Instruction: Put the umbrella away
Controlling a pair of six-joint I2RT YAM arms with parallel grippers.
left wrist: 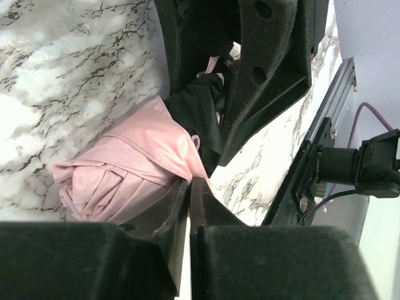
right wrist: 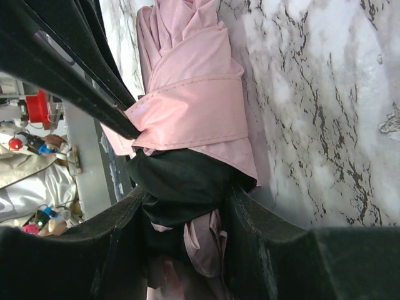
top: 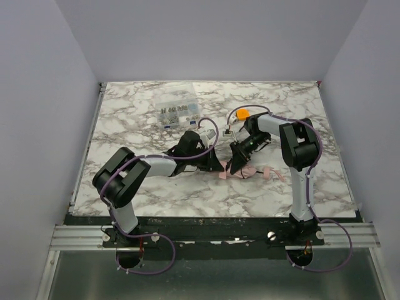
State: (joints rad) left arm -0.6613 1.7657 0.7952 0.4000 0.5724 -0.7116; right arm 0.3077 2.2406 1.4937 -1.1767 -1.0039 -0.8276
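Note:
The umbrella [top: 223, 177] is a short pale pink roll lying on the marble table between the two arms. In the left wrist view the umbrella [left wrist: 122, 169] lies just beyond my fingertips. My left gripper [left wrist: 189, 182] is shut, pinching an edge of its pink fabric. In the right wrist view a pink band wraps the umbrella [right wrist: 194, 106]. My right gripper [right wrist: 184, 209] is closed around the roll's dark end, a finger on each side. From above, the left gripper [top: 212, 165] and the right gripper [top: 237, 165] meet over the roll and hide part of it.
A clear plastic parts box [top: 178, 113] stands at the back of the table. A small orange-and-white gadget [top: 240, 114] sits behind the right arm. A black rail [left wrist: 312, 169] runs along the table's near edge.

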